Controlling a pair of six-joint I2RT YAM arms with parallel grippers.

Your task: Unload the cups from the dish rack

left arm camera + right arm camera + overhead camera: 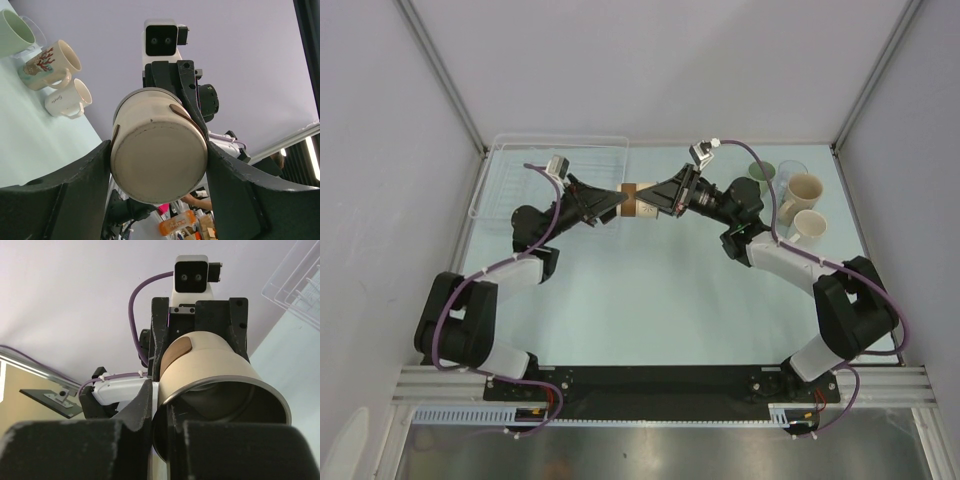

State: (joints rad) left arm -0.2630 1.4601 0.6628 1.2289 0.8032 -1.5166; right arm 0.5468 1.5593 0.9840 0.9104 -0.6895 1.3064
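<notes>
6 o'clock: we see bare table, free passage
10 o'clock: dish rack blocks us
2 o'clock: four cups crowd the corner
Centre: brown cup bars our way across

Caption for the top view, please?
Left tool and right tool both grip a brown cup; four cups stand right of the rack.

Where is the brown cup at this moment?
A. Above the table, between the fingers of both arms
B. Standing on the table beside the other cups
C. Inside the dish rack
A: in the top view the brown cup hangs between the left fingers and the right fingers, outside the dish rack.
</notes>
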